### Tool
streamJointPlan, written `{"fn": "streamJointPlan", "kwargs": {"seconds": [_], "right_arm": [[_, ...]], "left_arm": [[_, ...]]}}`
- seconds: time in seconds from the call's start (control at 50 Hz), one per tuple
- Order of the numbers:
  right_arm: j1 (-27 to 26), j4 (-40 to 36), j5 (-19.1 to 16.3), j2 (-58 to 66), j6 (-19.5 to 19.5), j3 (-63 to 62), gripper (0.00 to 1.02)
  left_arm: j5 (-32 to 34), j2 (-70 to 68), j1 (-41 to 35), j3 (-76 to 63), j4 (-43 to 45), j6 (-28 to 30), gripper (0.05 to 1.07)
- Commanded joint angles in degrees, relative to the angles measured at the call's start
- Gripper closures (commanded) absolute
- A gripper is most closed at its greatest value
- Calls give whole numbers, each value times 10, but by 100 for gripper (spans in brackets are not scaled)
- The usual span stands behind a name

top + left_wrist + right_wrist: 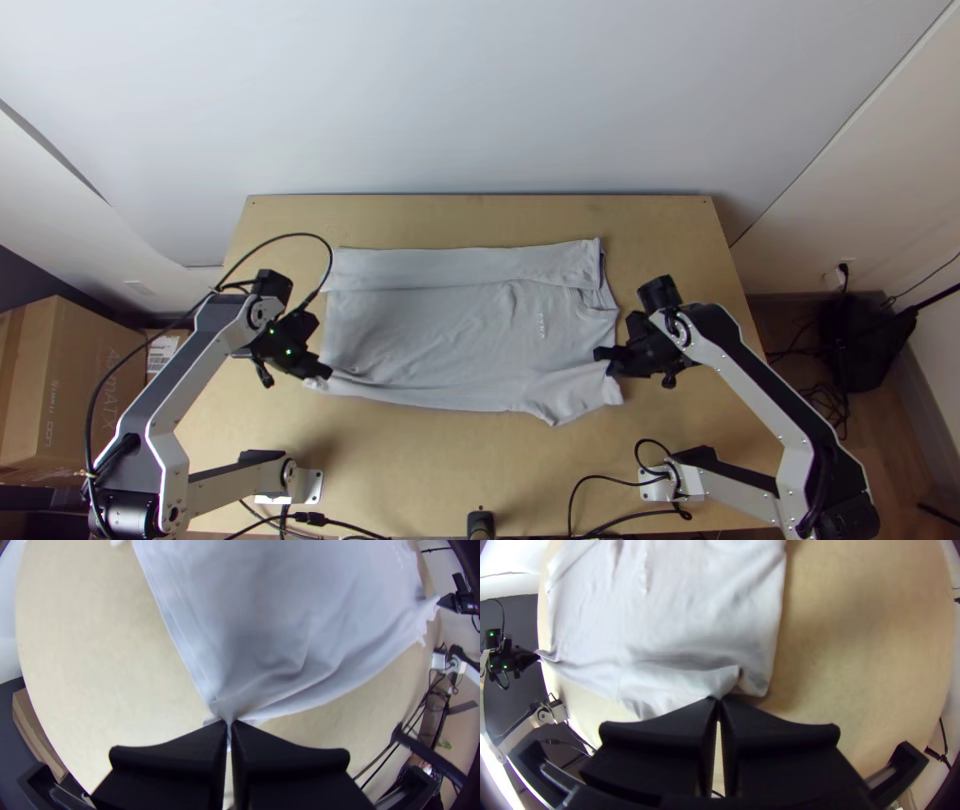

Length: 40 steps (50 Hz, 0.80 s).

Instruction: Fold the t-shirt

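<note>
A light T-shirt (430, 330) is seen laid out across the middle of the wooden surface (430, 460), its collar (600, 298) turned toward the right edge and its lower end toward the left edge. Along the side nearest the far edge, a long strip (450, 268) is folded over onto the body, running from one end of the shirt to the other. The rest is left spread, with small print (541, 325) on show near the collar and soft wrinkles across the body. The corner nearest the surface's left and near edges is pinched by the left hand (322, 375), whose black fingers (175, 757) are closed on the cloth, with creases fanned out from the grip. At the opposite end, a sleeve (578, 392) is laid out toward the near edge, and cloth at its edge is pinched by the right hand (604, 362) between fingertips brought together. Between the two hands, the side facing the near edge is drawn into a long, shallow crease. Black cables (600, 482) are strung by the near edge, and a cardboard box (85, 390) is set beyond the surface's left edge.
</note>
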Motion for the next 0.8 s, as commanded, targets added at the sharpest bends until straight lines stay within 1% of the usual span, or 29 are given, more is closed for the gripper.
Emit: {"fn": "streamJointPlan", "kwargs": {"seconds": [0.0,0.18,0.36,0.5,0.66,0.78], "right_arm": [[3,6,5,-2,-17,37,100],[-6,42,16,13,-28,74,100],[-34,61,18,63,-38,130,100],[-49,76,21,105,-53,171,100],[-52,88,23,147,-58,218,100],[-53,92,26,181,-58,248,100]], "left_arm": [[12,10,6,37,7,-20,105],[12,37,20,73,29,-30,105],[12,74,35,117,63,-33,105],[16,118,45,161,78,-40,105],[37,167,45,227,87,-57,105],[37,207,38,282,93,-68,105]]}}
